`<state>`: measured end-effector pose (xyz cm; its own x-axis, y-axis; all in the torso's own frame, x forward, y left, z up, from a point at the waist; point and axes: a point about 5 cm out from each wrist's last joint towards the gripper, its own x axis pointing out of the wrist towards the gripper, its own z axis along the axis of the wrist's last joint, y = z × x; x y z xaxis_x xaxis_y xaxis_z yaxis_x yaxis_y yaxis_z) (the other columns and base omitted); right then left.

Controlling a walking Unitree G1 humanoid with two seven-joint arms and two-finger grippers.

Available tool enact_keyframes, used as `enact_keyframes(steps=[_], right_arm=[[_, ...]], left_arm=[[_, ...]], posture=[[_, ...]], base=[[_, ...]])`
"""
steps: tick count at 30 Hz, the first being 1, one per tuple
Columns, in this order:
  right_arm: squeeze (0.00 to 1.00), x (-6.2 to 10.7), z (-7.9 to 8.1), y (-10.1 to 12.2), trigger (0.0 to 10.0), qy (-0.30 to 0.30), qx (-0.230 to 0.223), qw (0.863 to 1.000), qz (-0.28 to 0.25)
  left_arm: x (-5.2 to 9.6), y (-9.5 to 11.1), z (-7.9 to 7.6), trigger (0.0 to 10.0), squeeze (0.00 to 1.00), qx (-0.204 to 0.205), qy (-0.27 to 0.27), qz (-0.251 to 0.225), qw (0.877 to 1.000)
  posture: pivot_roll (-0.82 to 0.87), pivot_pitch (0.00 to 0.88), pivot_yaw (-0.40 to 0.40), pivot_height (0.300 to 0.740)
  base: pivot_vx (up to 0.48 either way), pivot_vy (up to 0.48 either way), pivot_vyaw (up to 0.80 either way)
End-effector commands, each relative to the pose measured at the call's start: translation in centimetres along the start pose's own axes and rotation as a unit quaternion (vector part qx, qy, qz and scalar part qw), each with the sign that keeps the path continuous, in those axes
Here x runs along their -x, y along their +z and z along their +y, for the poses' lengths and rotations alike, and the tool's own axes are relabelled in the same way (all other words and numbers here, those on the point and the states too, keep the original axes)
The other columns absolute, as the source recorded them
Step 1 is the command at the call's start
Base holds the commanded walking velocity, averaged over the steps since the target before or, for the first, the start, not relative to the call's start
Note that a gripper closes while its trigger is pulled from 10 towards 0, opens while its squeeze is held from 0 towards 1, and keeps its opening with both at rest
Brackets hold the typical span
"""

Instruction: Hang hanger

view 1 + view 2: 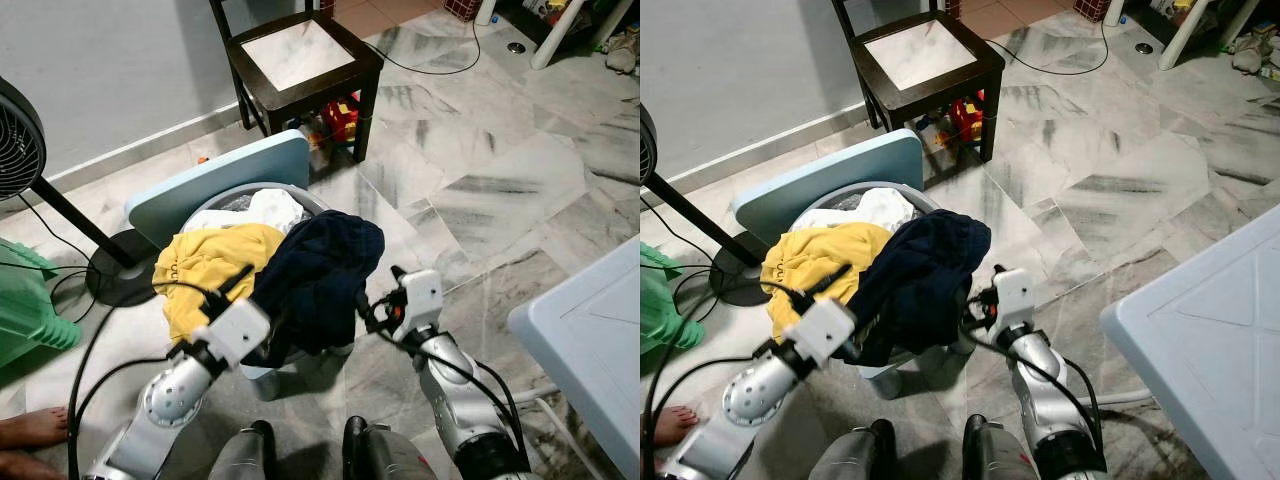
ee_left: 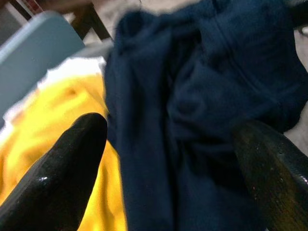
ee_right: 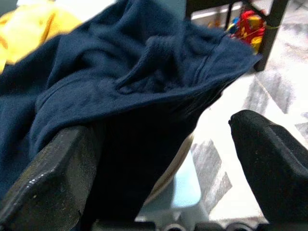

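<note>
Both hands reach forward over a pale blue laundry basket [image 1: 262, 378] heaped with clothes, and the navy garment [image 1: 318, 270] draped over the basket's near rim lies directly ahead of them, between the two. The left hand [image 2: 168, 159] is open, its fingers spread wide with the navy cloth filling the gap and a yellow garment [image 1: 212, 264] lying off to its outer side; it looks just short of the fabric, though whether a finger touches it cannot be told. The right hand [image 3: 168, 159] is also open, one finger close against the hanging edge of the navy garment and the other out over the marble floor [image 1: 500, 170]. No hanger can be made out anywhere among the clothes; if one is inside the navy garment it is hidden, so its long axis cannot be judged. By the look of it, the work is at the start: picking up the navy piece that would go on or with a hanger. The garment hangs from the basket's top down over the front, nearer the robot's midline, so either hand could close on it; the right seems a touch nearer its free edge. Behind the basket lean a light blue board [image 1: 215, 185] and a dark wooden stool [image 1: 300, 60], a fan stand [image 1: 60, 215] to the left, and a pale blue plastic counter [image 1: 590, 340] to the right.
</note>
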<state>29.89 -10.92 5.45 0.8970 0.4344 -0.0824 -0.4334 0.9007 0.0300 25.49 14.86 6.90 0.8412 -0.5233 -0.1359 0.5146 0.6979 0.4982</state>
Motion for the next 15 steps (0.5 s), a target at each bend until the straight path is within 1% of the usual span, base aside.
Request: enact_keyframes(steps=[1, 2, 3, 4, 6, 8, 11, 12, 15], right_arm=[[0.00, 0.4, 0.4, -0.4, 10.0, 0.015, 0.014, 1.000, 0.010], [0.00, 0.5, 0.4, -0.4, 10.0, 0.018, 0.020, 1.000, 0.009], [0.00, 0.6, 0.4, -0.4, 10.0, 0.020, 0.023, 0.999, 0.010], [0.00, 0.7, 0.3, -0.3, 10.0, 0.022, 0.029, 0.999, 0.009], [0.00, 0.7, 0.1, 0.2, 10.0, 0.024, 0.038, 0.999, 0.003], [0.00, 0.6, 0.0, 0.4, 10.0, 0.026, 0.044, 0.999, -0.001], [0.00, 0.5, -0.1, 1.2, 10.0, 0.029, 0.057, 0.998, -0.014], [0.00, 0.5, -0.3, 1.7, 10.0, 0.032, 0.061, 0.997, -0.020], [0.00, 0.6, -0.4, 2.3, 10.0, 0.038, 0.071, 0.996, -0.029]], left_arm=[[0.5, -0.9, -0.7, 8.3, 0.00, 0.011, -0.020, 0.020, 1.000], [0.7, -1.3, -0.9, 8.3, 0.00, 0.014, -0.027, 0.025, 0.999], [0.9, -1.6, -1.0, 3.3, 0.00, 0.015, -0.035, 0.030, 0.999], [1.2, -2.2, -1.2, 0.0, 0.00, 0.014, -0.041, 0.042, 0.998], [1.4, -2.7, -1.0, 0.0, 0.00, 0.012, -0.036, 0.052, 0.998], [1.4, -2.7, -0.8, 0.0, 0.00, 0.009, -0.028, 0.047, 0.998], [1.6, -2.8, -0.2, 0.0, 0.00, -0.004, -0.007, 0.043, 0.999], [1.8, -3.1, 0.2, 0.0, 0.00, -0.011, 0.003, 0.045, 0.999], [2.2, -3.7, 0.5, 0.0, 0.00, -0.016, 0.010, 0.053, 0.998]], posture=[[0.13, 0.282, 0.010, 0.740], [0.13, 0.282, 0.008, 0.740], [0.13, 0.282, 0.008, 0.740], [0.13, 0.282, 0.008, 0.740], [0.13, 0.278, 0.008, 0.740], [0.13, 0.278, 0.008, 0.740], [0.13, 0.275, 0.007, 0.740], [0.13, 0.275, 0.007, 0.740], [0.13, 0.276, 0.006, 0.740]], base=[[0.000, 0.000, 0.00], [0.000, 0.000, 0.00], [0.000, 0.000, 0.00], [0.000, 0.000, 0.00], [0.000, 0.000, 0.00], [0.000, 0.000, 0.00], [0.000, 0.000, 0.00], [0.000, 0.000, 0.00], [0.000, 0.000, 0.00]])
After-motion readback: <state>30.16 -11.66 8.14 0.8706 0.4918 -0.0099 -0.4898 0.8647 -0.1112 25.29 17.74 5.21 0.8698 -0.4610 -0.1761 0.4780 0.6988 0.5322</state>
